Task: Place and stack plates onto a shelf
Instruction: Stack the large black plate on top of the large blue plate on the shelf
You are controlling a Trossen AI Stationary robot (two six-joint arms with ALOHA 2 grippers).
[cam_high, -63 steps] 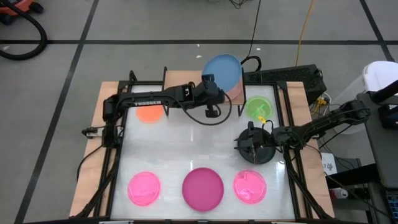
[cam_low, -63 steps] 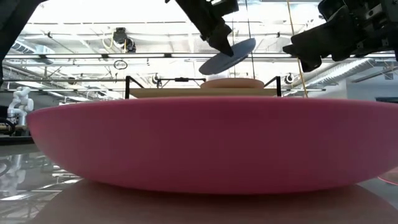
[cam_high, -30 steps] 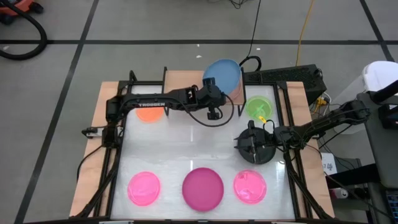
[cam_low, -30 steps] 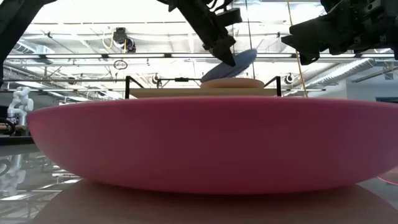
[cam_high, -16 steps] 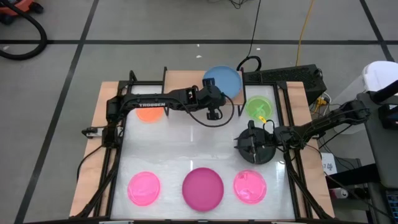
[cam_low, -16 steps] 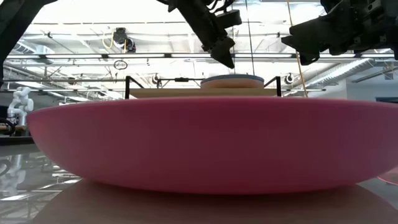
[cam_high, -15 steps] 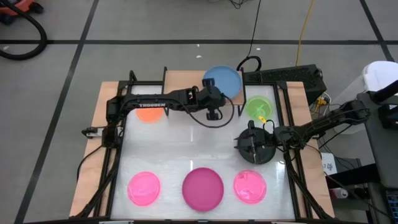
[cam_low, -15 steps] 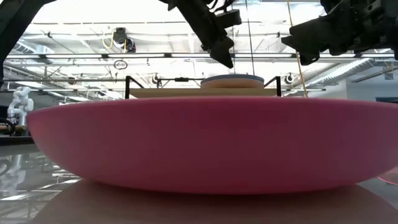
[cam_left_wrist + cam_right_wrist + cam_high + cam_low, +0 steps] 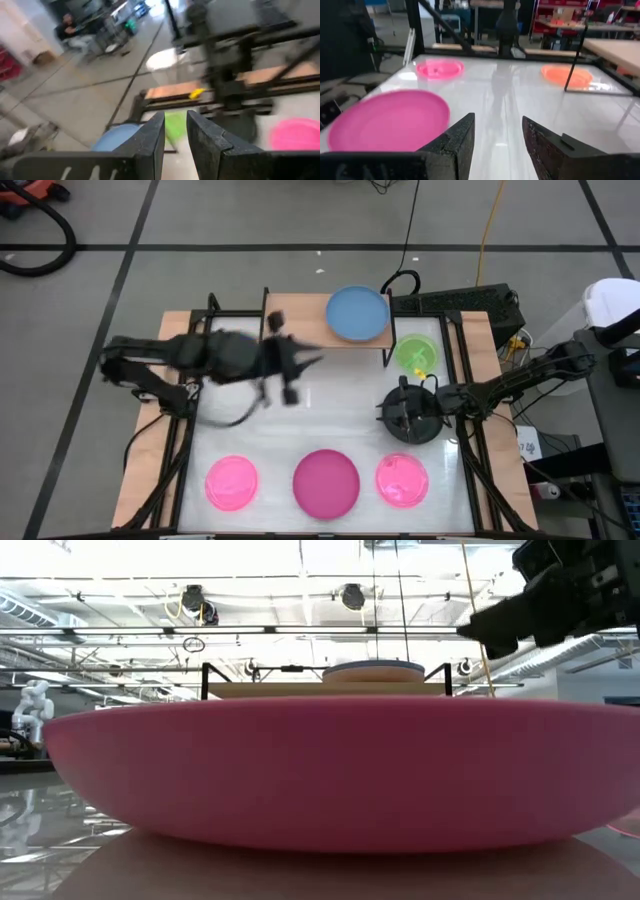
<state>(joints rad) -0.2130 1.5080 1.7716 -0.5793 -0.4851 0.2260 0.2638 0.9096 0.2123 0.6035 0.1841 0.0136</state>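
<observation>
The blue plate (image 9: 358, 313) lies flat on the right half of the shelf (image 9: 300, 319), at about 12 o'clock on the table (image 9: 300, 430); being round, it has no long axis, and its open face points up. In the low view it sits level on a salmon plate (image 9: 373, 673).

The left gripper (image 9: 300, 365) hangs over the table at 12 o'clock, by the front edge of the shelf, fingers pointing toward 3 o'clock. Its fingers (image 9: 150, 142) stand slightly apart, with nothing between them.

The right gripper (image 9: 392, 413) waits at 3 o'clock over the black plate (image 9: 425, 428), its fingers (image 9: 452, 142) partly open and empty.

The green plate (image 9: 415, 352) lies at 2 o'clock, the orange plate (image 9: 567, 75) under the left arm. The magenta plate (image 9: 326, 482) sits at 6 o'clock between two pink plates (image 9: 232, 482).
</observation>
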